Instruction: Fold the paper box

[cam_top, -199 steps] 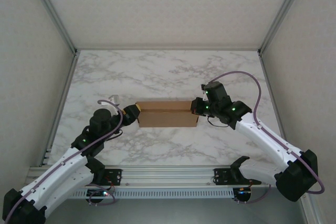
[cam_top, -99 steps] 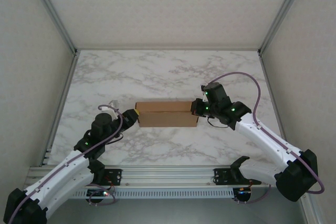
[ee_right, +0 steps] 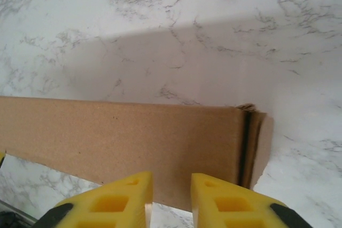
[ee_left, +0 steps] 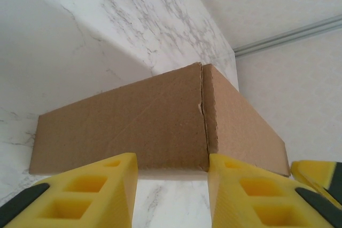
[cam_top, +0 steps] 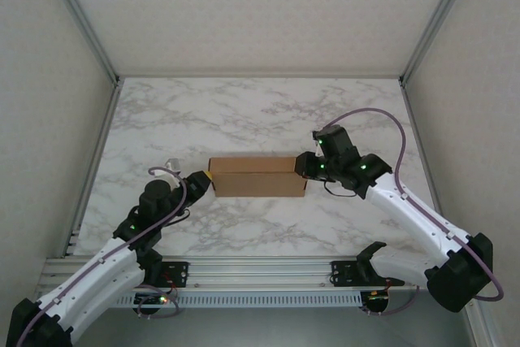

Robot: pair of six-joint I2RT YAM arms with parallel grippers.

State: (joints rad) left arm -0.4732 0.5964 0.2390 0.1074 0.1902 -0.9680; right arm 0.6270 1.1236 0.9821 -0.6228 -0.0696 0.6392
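The paper box (cam_top: 256,176) lies folded shut on the marble table, a flat brown cardboard block with its long side left to right. My left gripper (cam_top: 202,182) sits just off the box's left end. In the left wrist view its yellow fingers (ee_left: 85,190) stand open with bare table between them, and the box (ee_left: 133,126) is just ahead. My right gripper (cam_top: 304,168) is at the box's right end. Its fingers (ee_right: 115,201) stand a little apart over the box's side (ee_right: 123,137), holding nothing.
The marble table (cam_top: 260,111) stretches behind the box to the back wall. Aluminium frame rails (cam_top: 89,168) run along both sides, and a rail with the arm bases (cam_top: 260,270) runs along the near edge. The right arm's cable (cam_top: 382,119) loops above its wrist.
My left gripper has come down a little at the box's left end and its jaws have narrowed. My right gripper's jaws have parted from shut. The box stays put.
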